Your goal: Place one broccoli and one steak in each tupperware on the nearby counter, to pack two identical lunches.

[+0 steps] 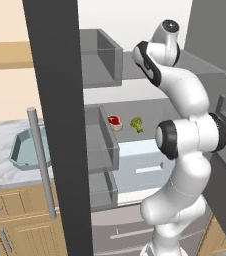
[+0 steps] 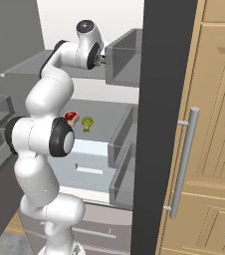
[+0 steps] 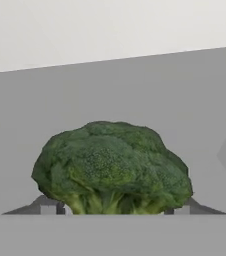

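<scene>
You see the arm [image 1: 185, 150] reaching up into the fridge's upper shelf [image 2: 45, 62]. Gripper [image 3: 115, 210] fingers flank a broccoli [image 3: 112, 167]; you cannot tell whether they grip it.

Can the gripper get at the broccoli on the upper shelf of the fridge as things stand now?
Probably yes. In the hand view the broccoli sits directly ahead on the grey shelf, between the two fingertips, with nothing in front of it. Whether the fingers already touch it cannot be told.
</scene>
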Available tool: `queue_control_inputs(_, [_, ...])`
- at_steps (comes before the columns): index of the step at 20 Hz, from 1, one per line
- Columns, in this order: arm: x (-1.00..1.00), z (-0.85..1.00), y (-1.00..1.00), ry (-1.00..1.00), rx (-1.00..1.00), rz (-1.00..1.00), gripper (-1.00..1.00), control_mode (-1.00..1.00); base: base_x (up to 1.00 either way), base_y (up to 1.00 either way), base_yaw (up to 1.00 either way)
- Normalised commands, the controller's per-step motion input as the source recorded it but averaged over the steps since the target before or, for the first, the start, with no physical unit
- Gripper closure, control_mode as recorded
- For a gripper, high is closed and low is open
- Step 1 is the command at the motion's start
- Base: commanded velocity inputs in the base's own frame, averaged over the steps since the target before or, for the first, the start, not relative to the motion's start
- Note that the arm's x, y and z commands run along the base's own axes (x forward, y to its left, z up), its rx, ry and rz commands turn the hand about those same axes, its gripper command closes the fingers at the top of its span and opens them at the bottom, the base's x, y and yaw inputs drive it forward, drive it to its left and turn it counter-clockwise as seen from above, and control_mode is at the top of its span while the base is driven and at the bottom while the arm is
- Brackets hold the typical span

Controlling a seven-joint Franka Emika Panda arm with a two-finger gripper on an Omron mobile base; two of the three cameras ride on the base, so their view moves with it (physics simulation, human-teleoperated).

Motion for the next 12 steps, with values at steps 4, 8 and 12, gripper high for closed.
queue_control_inputs(4, [0.23,-0.11,0.00,0.00,0.00,0.00,1.00,-1.00,0.00,0.00,0.00])
queue_control_inputs(8, [0.08,-0.04,0.00,-0.04,0.00,0.00,1.00,-1.00,0.00,0.00,0.00])
queue_control_inputs(12, [-0.41,-0.20,0.00,-0.11,0.00,0.00,1.00,-1.00,0.00,0.00,0.00])
